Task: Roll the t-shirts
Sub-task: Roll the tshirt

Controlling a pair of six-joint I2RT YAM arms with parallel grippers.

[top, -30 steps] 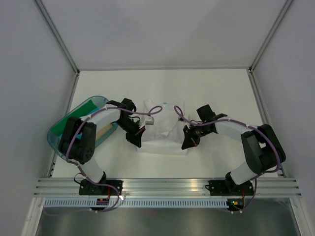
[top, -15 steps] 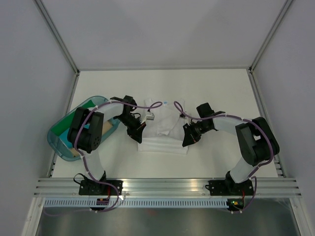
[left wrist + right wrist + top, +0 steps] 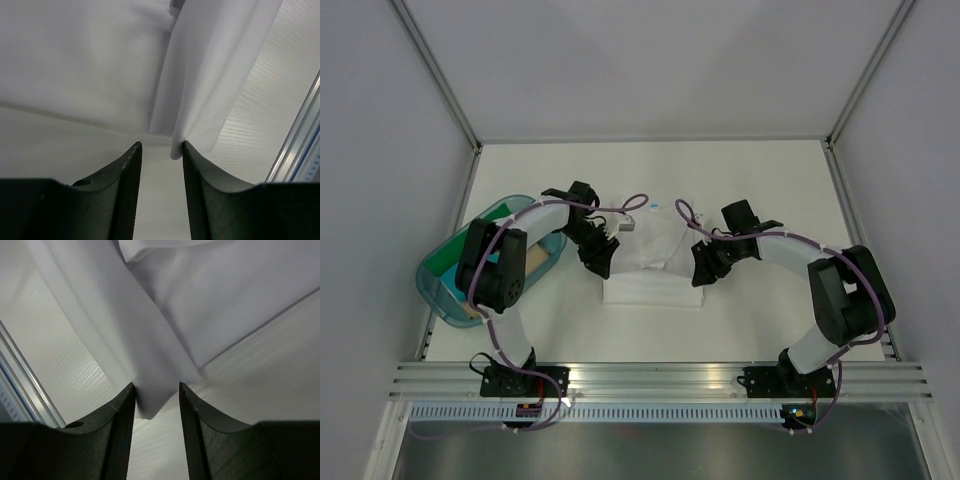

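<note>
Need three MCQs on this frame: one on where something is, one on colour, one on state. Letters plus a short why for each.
1. Where on the table does the teal tub sit?
A. at the left edge
B. in the far right corner
C. in the middle

2. What colour is the t-shirt at mid-table?
A. red
B. white
C. black

3. How do the fingers of the left hand and the right hand stand?
A. both clamped shut
B. only the left apart
C. both apart

Answers:
1 A: the top view shows the tub against the left edge.
2 B: the cloth is white in every view.
3 C: each wrist view shows a clear gap between the fingers.
</note>
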